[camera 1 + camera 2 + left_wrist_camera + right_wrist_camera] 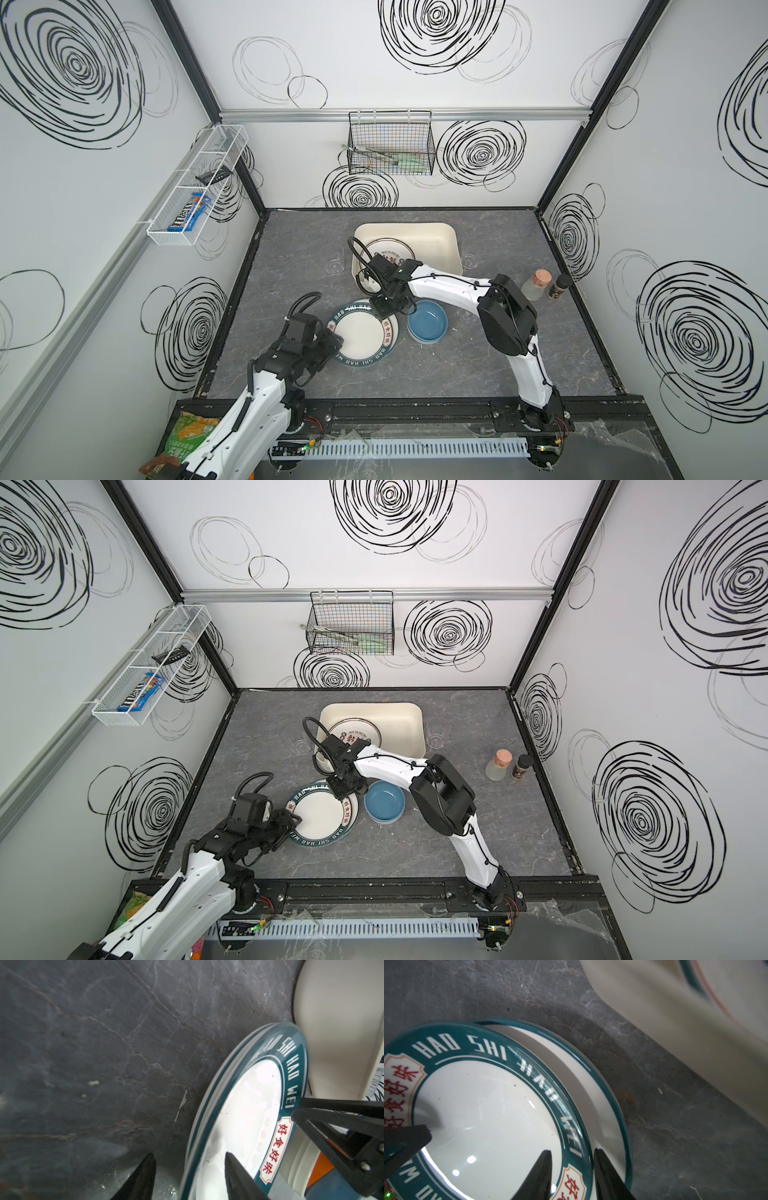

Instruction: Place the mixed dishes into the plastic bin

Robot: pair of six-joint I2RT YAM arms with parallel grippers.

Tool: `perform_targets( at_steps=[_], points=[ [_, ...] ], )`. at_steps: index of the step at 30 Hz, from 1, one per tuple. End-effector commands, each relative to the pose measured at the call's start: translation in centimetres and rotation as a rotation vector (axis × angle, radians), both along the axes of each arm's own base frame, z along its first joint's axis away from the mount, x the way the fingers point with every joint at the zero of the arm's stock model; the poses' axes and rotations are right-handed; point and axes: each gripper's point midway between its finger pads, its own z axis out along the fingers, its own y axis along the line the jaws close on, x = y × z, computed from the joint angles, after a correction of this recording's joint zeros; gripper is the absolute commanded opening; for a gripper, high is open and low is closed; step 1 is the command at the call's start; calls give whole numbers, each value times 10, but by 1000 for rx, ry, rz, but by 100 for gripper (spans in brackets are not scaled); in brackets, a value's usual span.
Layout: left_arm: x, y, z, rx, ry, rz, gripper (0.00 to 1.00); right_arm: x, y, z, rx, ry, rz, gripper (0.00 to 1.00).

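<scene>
Two green-rimmed white plates [360,332] lie stacked mid-table, the upper one shifted off the lower one [604,1093]. My left gripper [190,1167] is open, one finger on the table side and one over the plate's well, astride the rim. My right gripper [572,1159] straddles the upper plate's far rim with narrow open jaws, a sliver of white showing at the inner finger. In both top views the grippers [337,341] [384,318] sit on opposite sides of the stack. A blue bowl [427,326] stands just right of it. The plastic bin [446,245] behind holds another plate [392,251].
Clear cups stand left [334,262] and right [469,259] of the bin. A corner of the cream bin [322,763] sits under the right wrist. Two small bottles [536,284] [559,286] stand at the right. A black wire basket [390,143] and a white mesh rack [195,187] hang on the walls.
</scene>
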Motion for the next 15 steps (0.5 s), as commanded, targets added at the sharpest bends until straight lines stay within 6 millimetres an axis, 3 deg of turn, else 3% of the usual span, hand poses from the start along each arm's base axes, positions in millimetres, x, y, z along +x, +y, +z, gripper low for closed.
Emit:
perform_targets(
  at_steps=[1, 15],
  points=[
    [4, 2, 10, 7, -17, 19, 56, -11, 4, -8, 3, 34, 25, 37],
    [1, 3, 15, 4, -20, 26, 43, -11, 6, -8, 11, 38, 28, 31]
  ],
)
